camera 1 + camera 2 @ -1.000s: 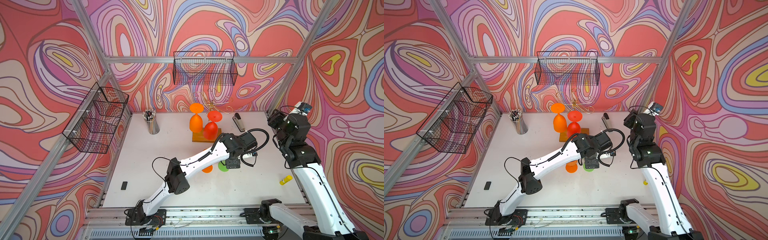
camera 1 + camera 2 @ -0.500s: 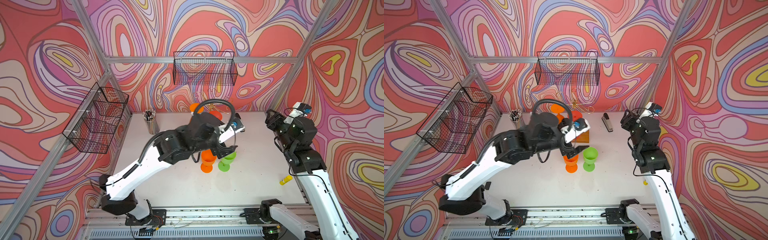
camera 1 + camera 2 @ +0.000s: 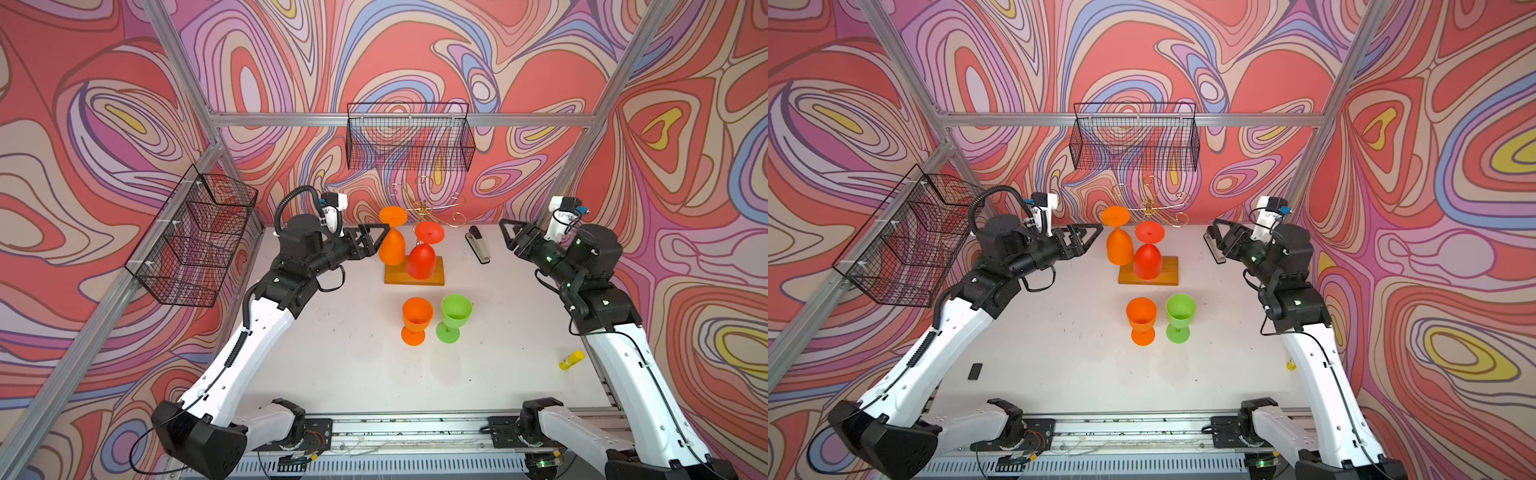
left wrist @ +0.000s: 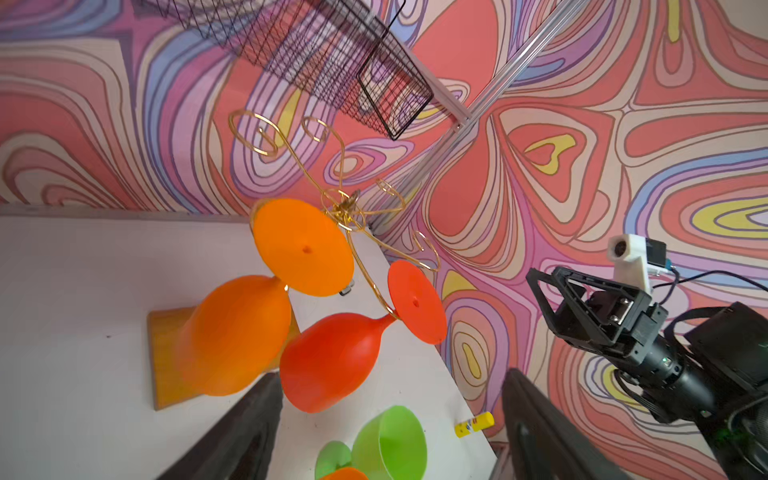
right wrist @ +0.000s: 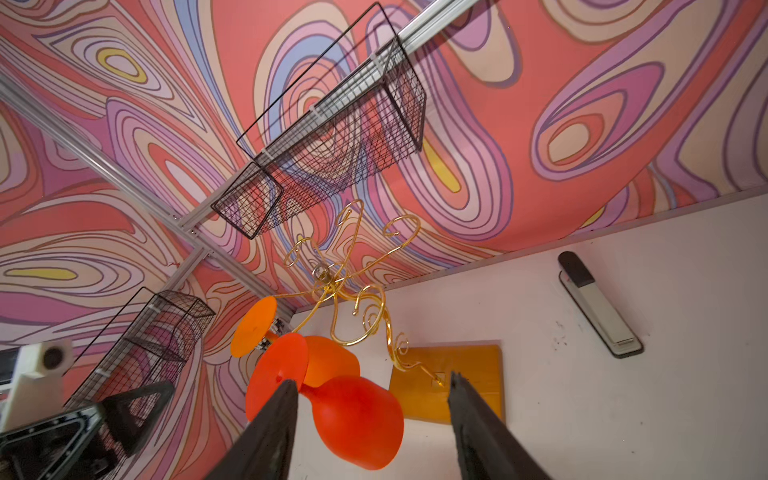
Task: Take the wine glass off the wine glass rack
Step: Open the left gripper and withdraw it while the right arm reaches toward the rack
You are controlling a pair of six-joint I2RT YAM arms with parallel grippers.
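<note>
Black left end effector [image 3: 380, 237], wide-jawed, empty, beside orange wine glass [image 3: 392, 251].

Orange wine glass [image 3: 1119, 246], red wine glass [image 3: 1147, 261] hang inverted on wine glass rack [image 3: 1169, 271] (gold wire); left end effector [image 3: 1094, 235] beside the orange.

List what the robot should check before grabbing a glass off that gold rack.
1. Left gripper open and empty: ok.
2. Left gripper aimed at the hanging orange glass: ok.
3. Jaws around that glass: not ok, they sit beside it.
4. Room between it and the hanging red glass: cannot tell; they hang very close.
5. Right gripper open, away from the rack: ok.
6. Standing orange glass and green glass out of the way: ok.
</note>
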